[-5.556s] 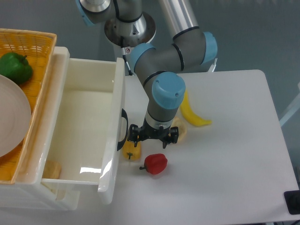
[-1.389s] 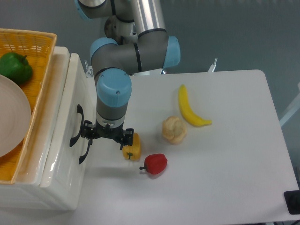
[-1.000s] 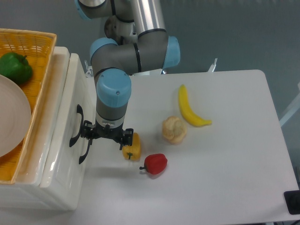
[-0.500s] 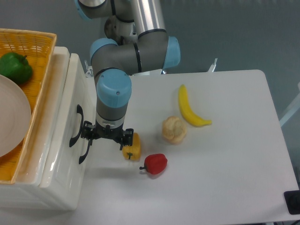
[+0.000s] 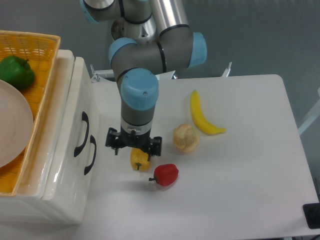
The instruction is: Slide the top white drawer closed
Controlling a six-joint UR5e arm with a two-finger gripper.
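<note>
My top white drawer [image 5: 82, 125] sits flush in the glossy white plastic cabinet [image 5: 65, 165] at the counter's left edge, its front level with the lower drawer [image 5: 92, 156]; each of the two fronts carries one black curved handle. My gripper [image 5: 133, 146] hangs over the smooth white counter [image 5: 240, 165], just right of the cabinet and apart from the handles, directly above a waxy yellow bell pepper [image 5: 139, 159]. My fingers are spread wide and hold nothing. Beside the yellow pepper lies one shiny red bell pepper [image 5: 165, 174], nearer the counter's front edge. One lumpy, pale bread roll [image 5: 185, 138] rests near the counter's middle, and one curved yellow banana [image 5: 203, 119] lies just beyond it towards the back edge. On top of the cabinet stands a woven orange basket [image 5: 30, 45] holding one green bell pepper [image 5: 16, 72] and one round white plate [image 5: 12, 125]. Behind the counter is a plain grey-blue floor.
</note>
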